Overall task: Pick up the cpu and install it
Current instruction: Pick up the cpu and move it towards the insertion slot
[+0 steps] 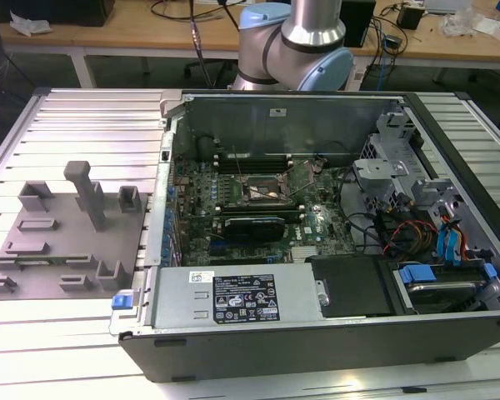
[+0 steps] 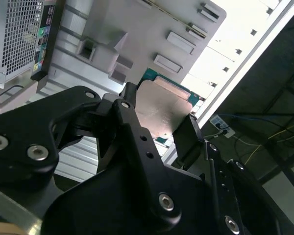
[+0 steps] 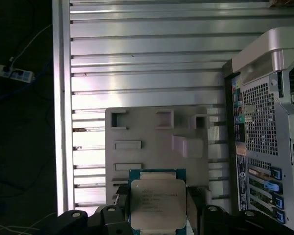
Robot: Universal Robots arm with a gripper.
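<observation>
The cpu (image 3: 157,203), which I judged light, stiff and fragile, sat pinched by two opposite edges in my end effector (image 3: 157,211) over the grey fixture plate (image 3: 147,132).

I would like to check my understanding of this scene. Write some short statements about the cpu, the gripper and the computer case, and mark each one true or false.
1. The computer case is open, and its motherboard is visible. True.
2. The gripper grips the cpu between its fingers. True.
3. The cpu is seated inside the computer case. False: it is held outside, over the grey fixture plate.
4. The grey fixture plate lies inside the case. False: it lies on the ribbed metal table, beside the case.
</observation>
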